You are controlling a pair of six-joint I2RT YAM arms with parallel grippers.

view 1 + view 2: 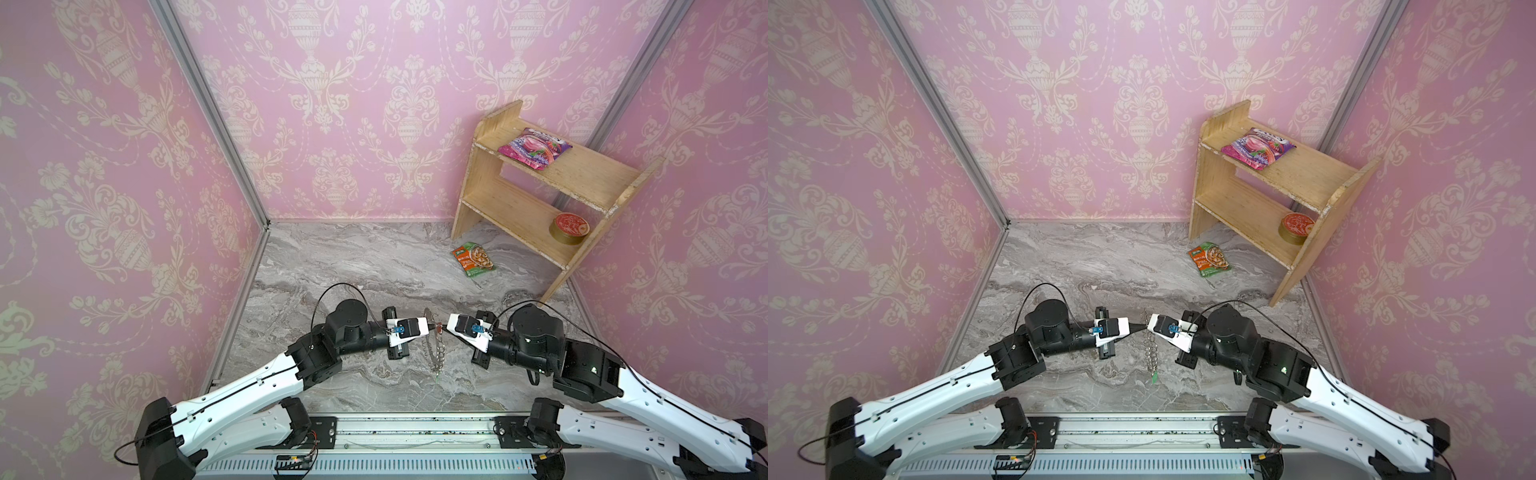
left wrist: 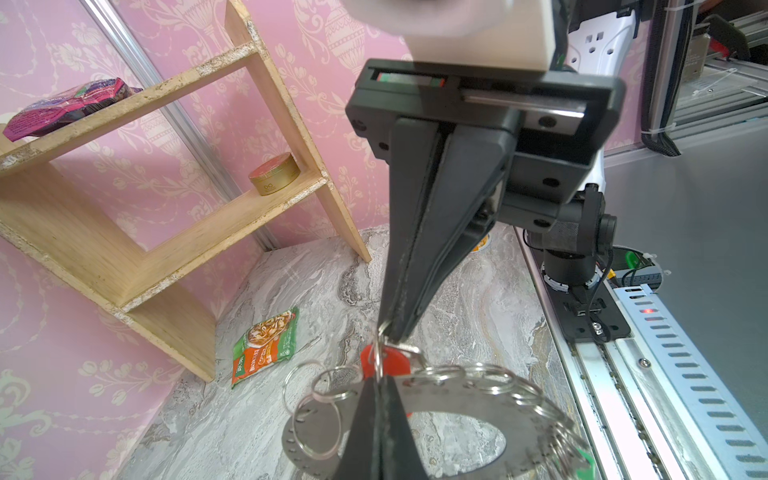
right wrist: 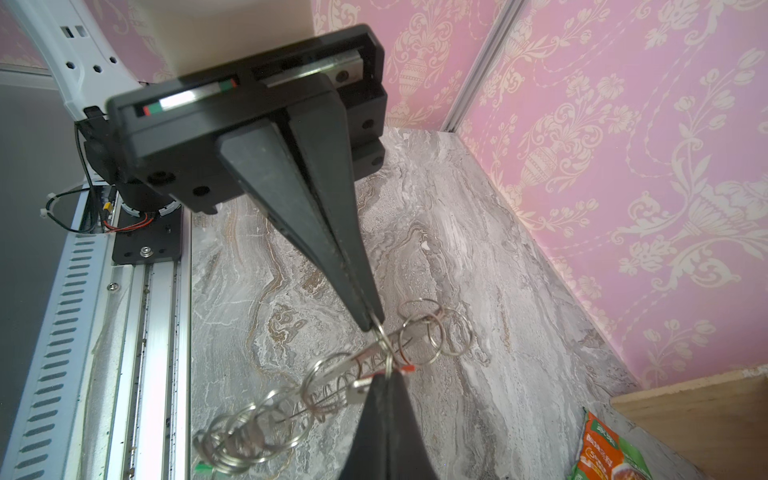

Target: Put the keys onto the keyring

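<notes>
The keyring point(image 1: 434, 353) point(image 1: 1149, 353), a flat grey metal ring rimmed with wire loops, hangs edge-on in the air between both grippers. My left gripper point(image 1: 433, 328) point(image 2: 379, 380) is shut on the keyring's point(image 2: 457, 399) rim, next to a wire loop. Facing it tip to tip, my right gripper point(image 1: 443, 328) point(image 3: 386, 376) is shut on the red-tagged key point(image 2: 388, 363) point(image 3: 409, 368), right at that loop. A green-tagged key point(image 1: 437, 377) point(image 3: 201, 468) dangles from the ring's lowest loops.
An orange-green food packet point(image 1: 473, 259) lies on the marble table point(image 1: 332, 270), beyond the grippers. A wooden shelf point(image 1: 540, 187) at the back right holds a purple packet point(image 1: 534, 147) and a round tin point(image 1: 569, 228). Pink walls enclose three sides.
</notes>
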